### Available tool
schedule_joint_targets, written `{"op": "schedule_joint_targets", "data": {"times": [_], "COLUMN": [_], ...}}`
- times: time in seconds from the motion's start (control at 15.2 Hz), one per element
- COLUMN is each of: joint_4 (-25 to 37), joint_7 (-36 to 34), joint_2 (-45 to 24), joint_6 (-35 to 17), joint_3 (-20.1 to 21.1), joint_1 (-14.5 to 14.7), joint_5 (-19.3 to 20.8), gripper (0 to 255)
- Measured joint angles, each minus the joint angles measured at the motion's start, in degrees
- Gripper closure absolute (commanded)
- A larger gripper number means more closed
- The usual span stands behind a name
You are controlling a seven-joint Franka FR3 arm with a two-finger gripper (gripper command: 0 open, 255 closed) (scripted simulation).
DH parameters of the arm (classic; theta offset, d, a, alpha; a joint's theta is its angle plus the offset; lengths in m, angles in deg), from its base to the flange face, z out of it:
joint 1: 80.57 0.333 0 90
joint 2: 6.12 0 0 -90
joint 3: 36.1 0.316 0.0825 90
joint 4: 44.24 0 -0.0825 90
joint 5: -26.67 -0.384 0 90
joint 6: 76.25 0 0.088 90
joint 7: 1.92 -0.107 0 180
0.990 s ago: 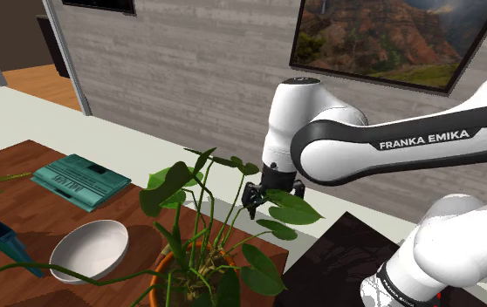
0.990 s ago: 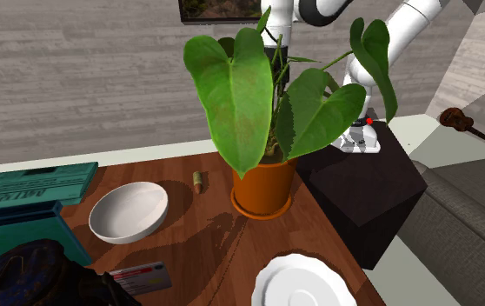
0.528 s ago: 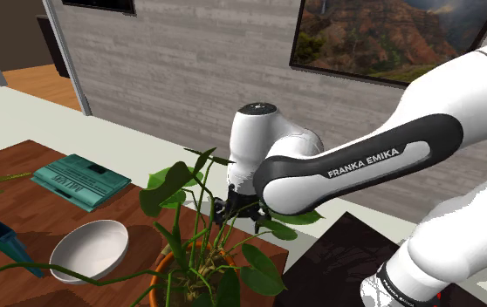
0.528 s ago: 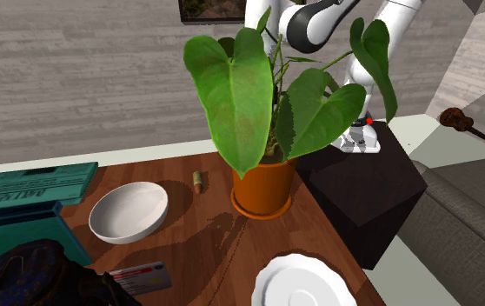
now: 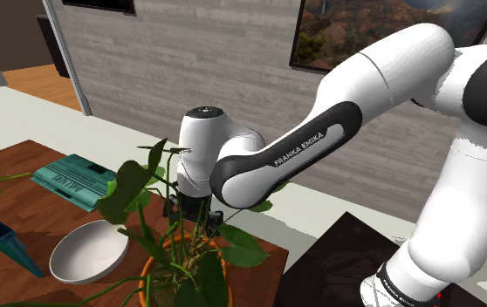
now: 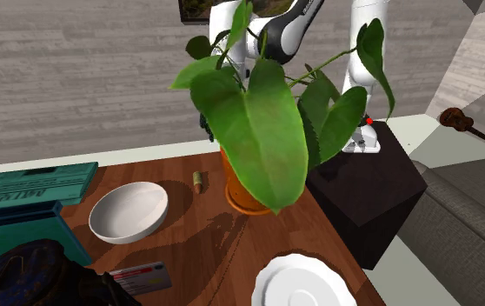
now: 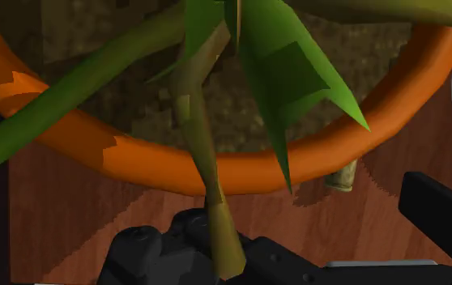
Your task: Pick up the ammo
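The ammo point(image 6: 198, 182) is a small brass-coloured cartridge lying on the wooden table point(image 6: 202, 252), between the white bowl point(image 6: 129, 211) and the orange plant pot point(image 6: 242, 196). In the wrist view the ammo point(image 7: 342, 175) peeks out just past the pot's rim point(image 7: 216, 172), nearer the right finger point(image 7: 441, 215). My black gripper point(image 5: 196, 212) hangs low among the plant's stems, right over the pot, and is open with nothing held. Stems and leaves point(image 7: 204, 146) cross between the fingers. In the second exterior view big leaves point(image 6: 262, 130) hide most of the hand.
A green book point(image 5: 80, 180) lies at the table's far end, a white plate point(image 6: 306, 282) and a card point(image 6: 141, 276) at the near edge. A dark lumpy object point(image 6: 23, 274) sits by a teal box. The black stand point(image 6: 367, 187) adjoins the table.
The arm swung toward the shoulder view's left and came down into the plant. The leaves have been pushed aside and the pot has shifted slightly toward the bowl.
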Motion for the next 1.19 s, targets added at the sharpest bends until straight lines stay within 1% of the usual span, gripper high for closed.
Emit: {"op": "schedule_joint_targets", "data": {"times": [0.13,0.2,0.26,0.33,0.53,0.66,0.73,0.86,1.19], "joint_4": [4.7,5.2,6.5,8.4,15.7,21.0,23.0,25.3,26.1], "joint_7": [-5.8,-7.9,-10.1,-12.1,-16.6,-19.6,-20.4,-21.5,-22.5], "joint_2": [-5.5,-8.0,-10.7,-13.1,-19.4,-23.9,-25.6,-27.6,-30.2], "joint_6": [0.1,0.0,0.2,0.5,2.1,3.2,3.7,3.6,1.5], "joint_3": [-5.7,-8.2,-10.5,-12.3,-16.4,-18.6,-19.5,-20.5,-21.9], "joint_1": [5.9,8.7,11.6,13.8,18.2,21.2,22.0,23.2,24.1], "joint_5": [5.0,8.6,13.5,16.6,21.0,22.7,23.2,23.9,25.4], "gripper": [0,0,0,0,0,0,0,0,0]}}
